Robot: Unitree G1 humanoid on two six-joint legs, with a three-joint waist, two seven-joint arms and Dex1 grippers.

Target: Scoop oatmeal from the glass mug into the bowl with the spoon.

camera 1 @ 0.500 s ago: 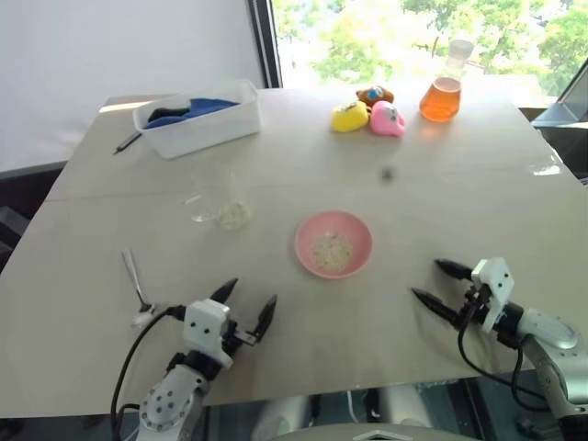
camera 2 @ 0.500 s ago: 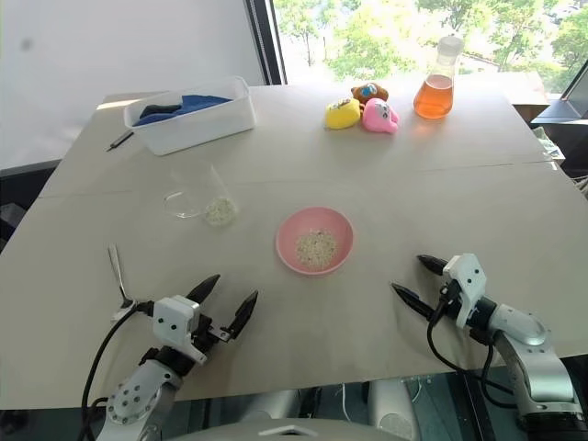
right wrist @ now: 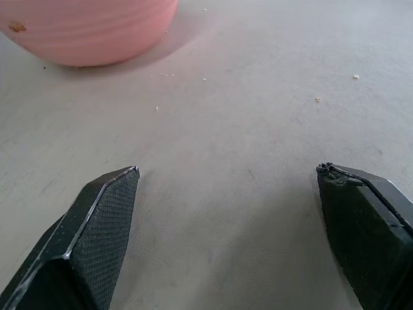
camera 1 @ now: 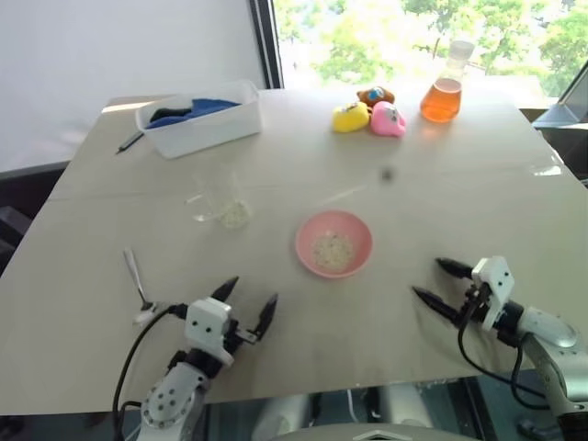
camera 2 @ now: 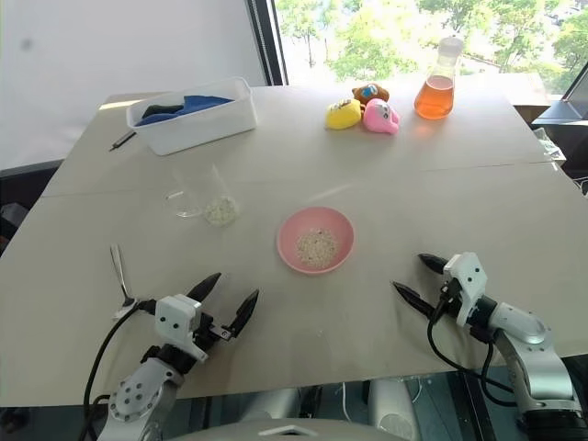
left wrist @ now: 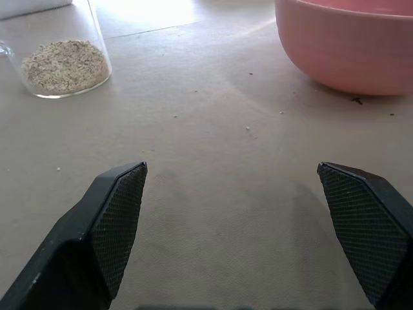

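Observation:
The pink bowl (camera 1: 333, 243) sits mid-table with a small heap of oatmeal (camera 1: 331, 248) inside. Left of it and farther back stands the clear glass mug (camera 1: 220, 204), with oatmeal (left wrist: 63, 66) in its bottom. The silver spoon (camera 1: 137, 280) lies flat near the table's left front, untouched. My left gripper (camera 1: 248, 305) hovers open and empty at the front edge, right of the spoon and nearer than the bowl. My right gripper (camera 1: 437, 281) is open and empty at the front right, pointing toward the bowl (right wrist: 90, 29).
A white tub (camera 1: 197, 117) with blue cloth stands at the back left, a dark pen-like stick (camera 1: 128, 141) beside it. Three small toys (camera 1: 369, 112) and a flask of orange liquid (camera 1: 443, 87) stand at the back. Loose flakes dot the table near the bowl.

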